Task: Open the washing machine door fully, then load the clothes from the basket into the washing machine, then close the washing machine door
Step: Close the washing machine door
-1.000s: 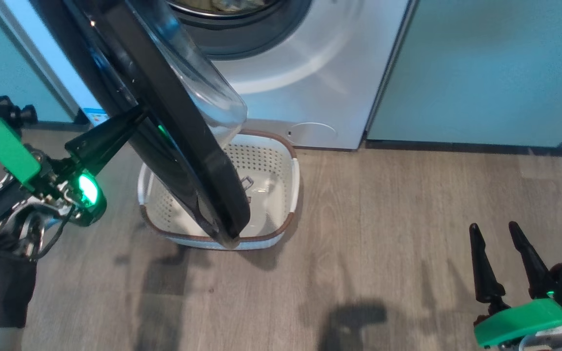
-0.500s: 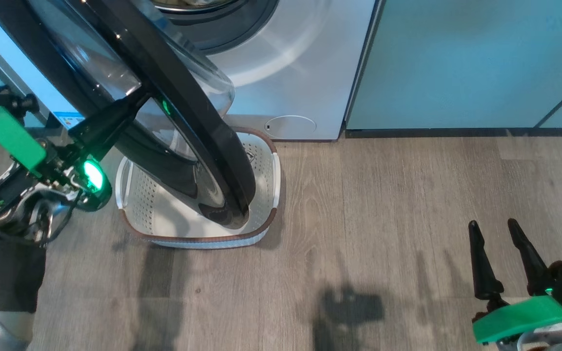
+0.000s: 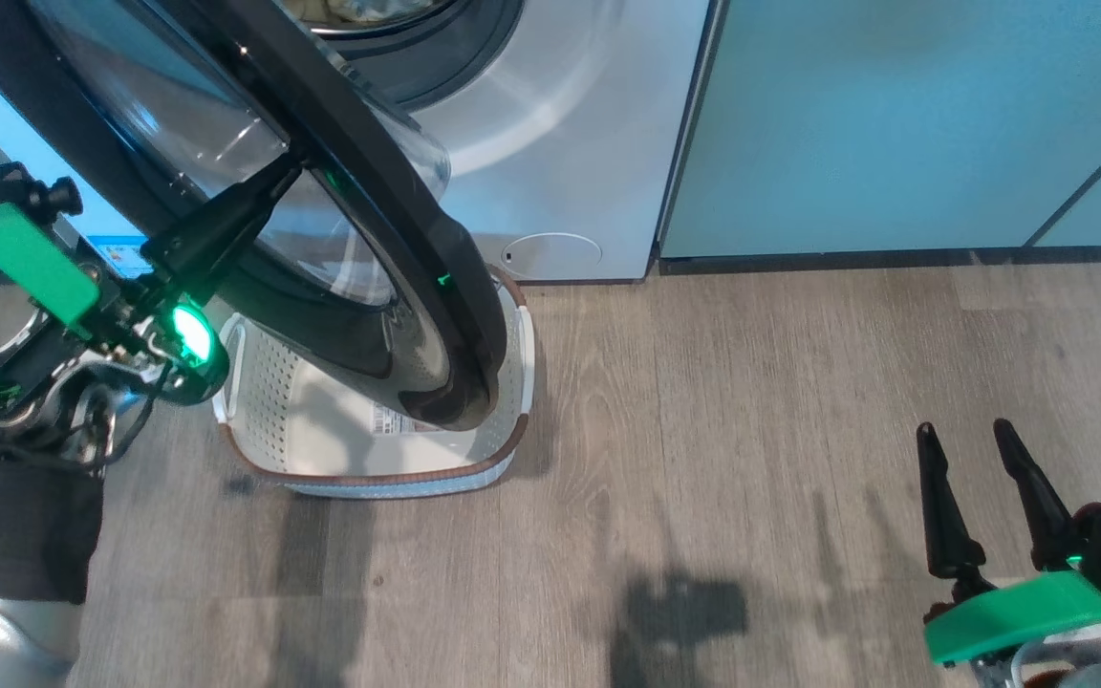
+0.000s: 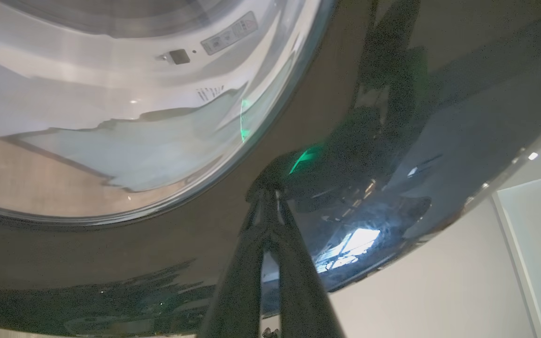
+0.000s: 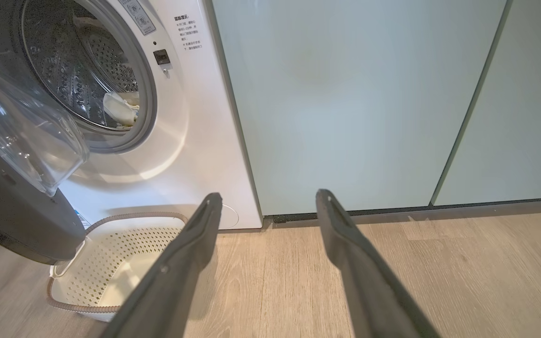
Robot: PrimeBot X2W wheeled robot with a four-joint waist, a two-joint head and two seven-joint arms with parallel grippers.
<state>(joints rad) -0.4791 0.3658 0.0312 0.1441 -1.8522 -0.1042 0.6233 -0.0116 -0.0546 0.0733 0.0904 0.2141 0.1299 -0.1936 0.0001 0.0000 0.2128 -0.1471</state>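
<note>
The washing machine door [image 3: 388,239], black-rimmed with a domed glass centre, stands partly open over the basket [image 3: 369,473]. My left gripper [image 3: 289,166] is shut, its tip pressed against the door's outer face; the left wrist view shows the shut left gripper [image 4: 268,192] touching the glossy door rim [image 4: 392,117]. The cream basket [image 5: 125,253] looks empty apart from a printed label. Pale clothes [image 5: 120,108] lie inside the steel drum of the white washing machine [image 5: 190,141]. My right gripper [image 3: 976,449] hangs open over the floor at lower right, holding nothing.
Pale green cabinet doors [image 3: 895,124] run to the right of the washing machine [image 3: 560,143]. Wood-look floor [image 3: 751,430] stretches between the basket and my right gripper [image 5: 268,206]. My left arm's wrist with its green light [image 3: 189,334] sits beside the basket's left handle.
The head view has shifted, sliding the scene leftward. The door has swung rightward over the basket, showing more of its outer face, with my left gripper still against it. The right gripper stays put.
</note>
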